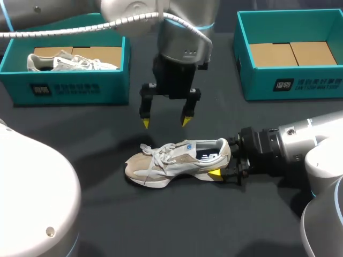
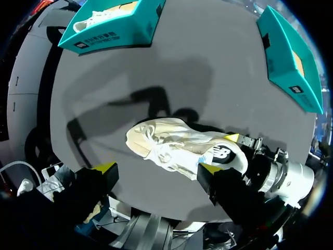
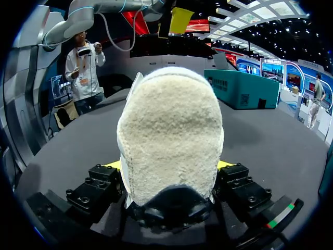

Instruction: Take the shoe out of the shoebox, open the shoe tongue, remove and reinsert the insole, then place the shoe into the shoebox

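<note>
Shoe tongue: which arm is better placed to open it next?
Left, probably. The left gripper hangs above the shoe with fingers open, free to reach down; the right gripper is shut on the heel, steadying it.

An exhibition hall, it seems: left arm [image 1: 179,40] and right arm [image 1: 300,147] over a dark bench [image 1: 177,219], a shoebox [image 1: 69,85] far left, a second shoebox [image 1: 292,83] far right.

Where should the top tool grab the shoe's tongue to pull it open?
Pinch the tongue at its free top edge, coming straight down with the left tool. The shoe stands on its sole, opening upward, with its heel clamped by the right tool.
</note>
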You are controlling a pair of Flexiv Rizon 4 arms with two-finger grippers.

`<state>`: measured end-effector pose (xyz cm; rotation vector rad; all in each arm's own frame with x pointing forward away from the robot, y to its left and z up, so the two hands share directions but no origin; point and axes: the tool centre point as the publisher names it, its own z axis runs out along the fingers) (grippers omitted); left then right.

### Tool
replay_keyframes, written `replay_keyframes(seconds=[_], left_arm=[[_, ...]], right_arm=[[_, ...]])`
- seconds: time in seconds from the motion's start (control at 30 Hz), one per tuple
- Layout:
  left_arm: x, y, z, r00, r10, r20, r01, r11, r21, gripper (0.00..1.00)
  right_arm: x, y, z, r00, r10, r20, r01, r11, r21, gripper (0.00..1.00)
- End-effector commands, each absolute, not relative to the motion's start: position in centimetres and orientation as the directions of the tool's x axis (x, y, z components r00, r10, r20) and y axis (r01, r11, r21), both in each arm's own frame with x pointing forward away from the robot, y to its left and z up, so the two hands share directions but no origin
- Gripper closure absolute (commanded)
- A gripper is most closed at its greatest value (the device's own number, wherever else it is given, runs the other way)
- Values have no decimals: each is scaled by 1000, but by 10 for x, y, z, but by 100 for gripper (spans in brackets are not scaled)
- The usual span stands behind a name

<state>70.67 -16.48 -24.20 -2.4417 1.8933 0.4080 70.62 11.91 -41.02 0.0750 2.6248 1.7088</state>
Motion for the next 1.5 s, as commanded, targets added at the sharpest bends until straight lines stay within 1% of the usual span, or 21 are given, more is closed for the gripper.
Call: replay_keyframes(seconds=[0.03, 0.23, 0.53, 0.9, 1.23, 1.3, 1.4, 1.5], left_arm=[[709, -191, -253, 226, -924, -309, -947, -283, 153, 0], [701, -203, -265, 196, -925, -325, -948, -263, 178, 0], [688, -214, -283, 162, -925, -345, -960, -228, 161, 0], [687, -222, -304, 121, -919, -374, -968, -194, 162, 0], [684, -225, -326, 92, -892, -443, -962, -195, 191, 0], [682, -225, -329, 88, -883, -461, -960, -198, 198, 2], [680, -223, -331, 74, -870, -487, -958, -198, 208, 0], [679, -221, -332, 68, -861, -504, -956, -201, 215, 7]], right_arm=[[706, 118, -409, -999, 46, 19, 36, 407, 913, 100], [706, 118, -409, -999, 46, 19, 36, 407, 913, 100], [706, 118, -409, -999, 46, 19, 36, 407, 913, 100], [706, 118, -409, -999, 46, 19, 36, 407, 913, 100], [706, 118, -409, -999, 46, 19, 36, 407, 913, 100], [706, 118, -409, -999, 46, 19, 36, 407, 913, 100], [706, 118, -409, -999, 46, 19, 36, 407, 913, 100], [706, 118, -409, -999, 46, 19, 36, 407, 913, 100]])
